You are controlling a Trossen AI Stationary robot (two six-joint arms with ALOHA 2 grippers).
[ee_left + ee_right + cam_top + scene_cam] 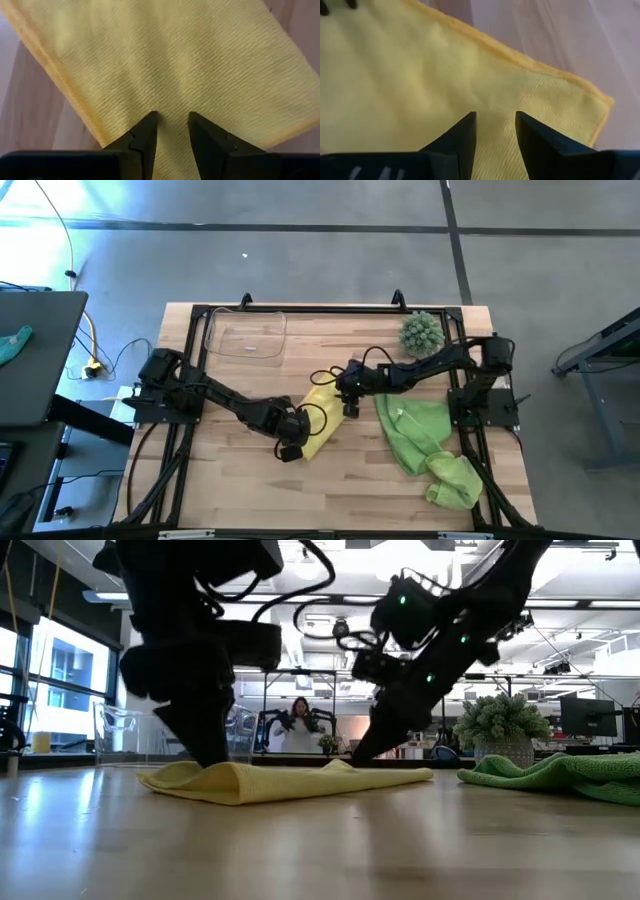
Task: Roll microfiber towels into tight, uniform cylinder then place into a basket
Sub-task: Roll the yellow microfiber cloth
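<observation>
- From above, the basket (pixel 245 335) sits at the far left corner of the table (pixel 250 480); the low view hardly shows it.
- The yellow towel (pixel 322 420) lies mid-table, green towels (pixel 425 440) toward the right edge.
- The left tool (pixel 171 131) and right tool (pixel 495 131) are each part open over the yellow towel, at opposite ends.

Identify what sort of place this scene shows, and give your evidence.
Probably a robotics lab or open workshop: a wooden table carrying two mounted arms, a bare concrete floor, and ceiling strip lights over desks with monitors.
</observation>
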